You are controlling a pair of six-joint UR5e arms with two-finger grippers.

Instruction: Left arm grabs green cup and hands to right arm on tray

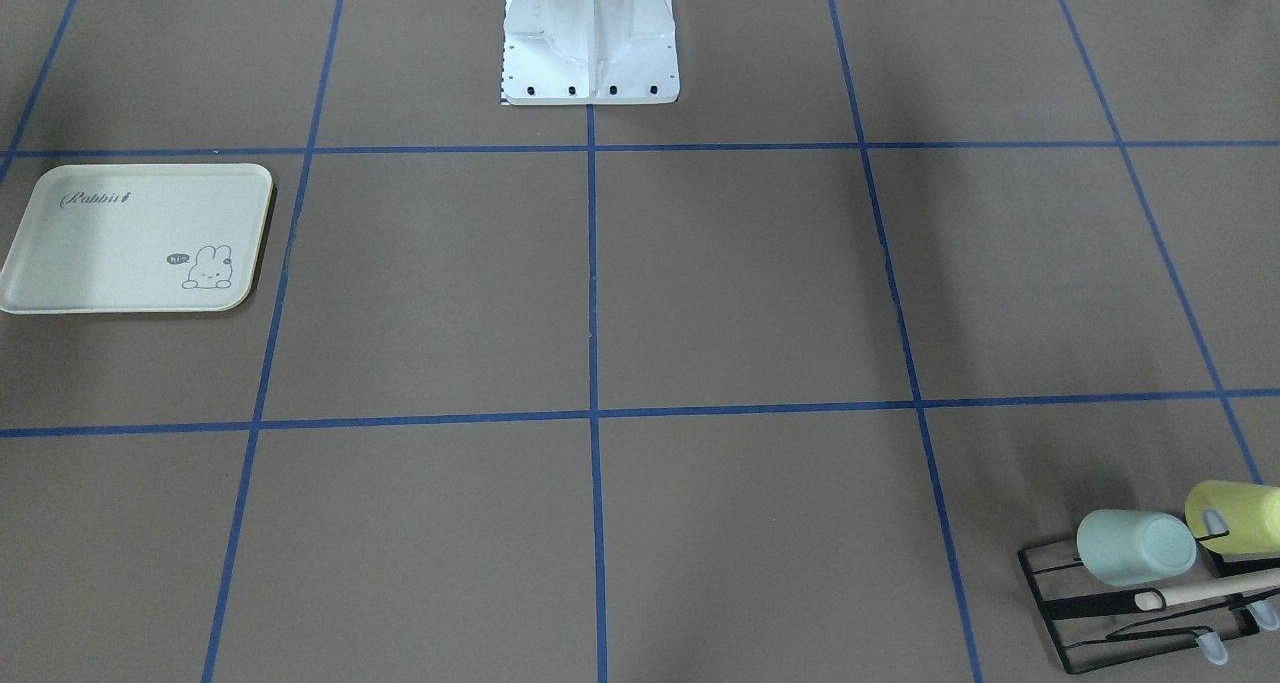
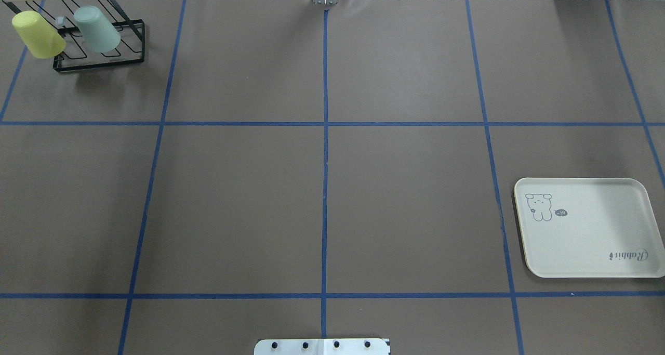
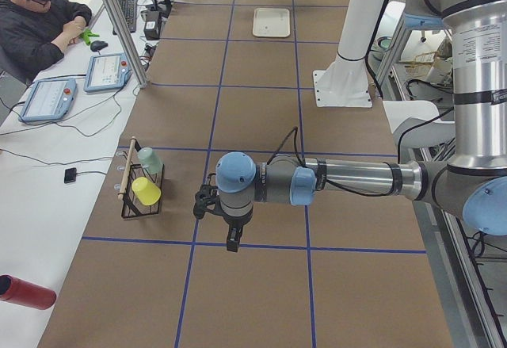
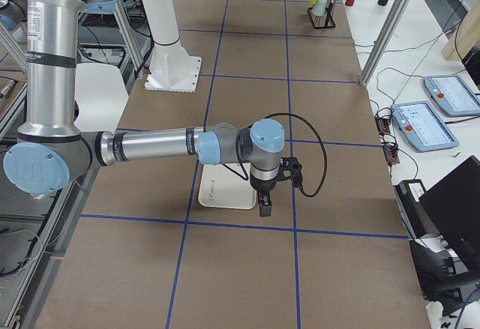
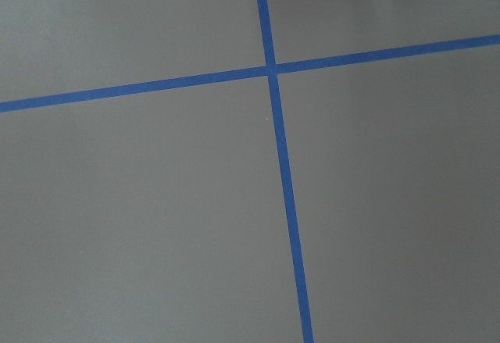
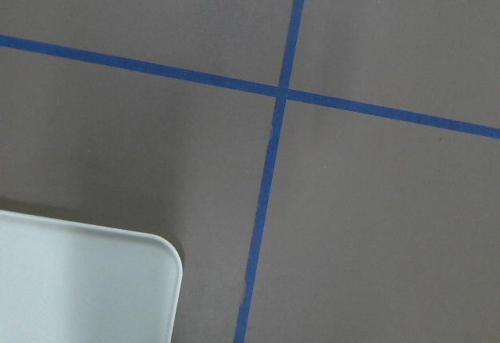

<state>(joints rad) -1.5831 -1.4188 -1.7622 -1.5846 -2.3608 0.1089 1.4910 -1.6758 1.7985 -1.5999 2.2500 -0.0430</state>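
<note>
Left pincer [image 3: 232, 243] hangs pointing down over the brown table [image 1: 740, 283], above a crossing of blue tape lines [image 5: 271, 68]. Only a side view shows it, so whether it is wide or narrow cannot be told. Right pincer [image 4: 265, 207] also points down, poised above the table near one rounded corner of the tray [image 2: 597, 240]; its spread cannot be told either.

Green cup [image 2: 96, 29] sits tilted on a black wire rack [image 2: 98, 66] at the table's far corner on the robot's left, just beside a yellow cup [image 2: 37, 34]. The cream tray lies flat on the robot's right side, well apart from the rack, showing a bunny drawing and the word "Rabbit".
</note>
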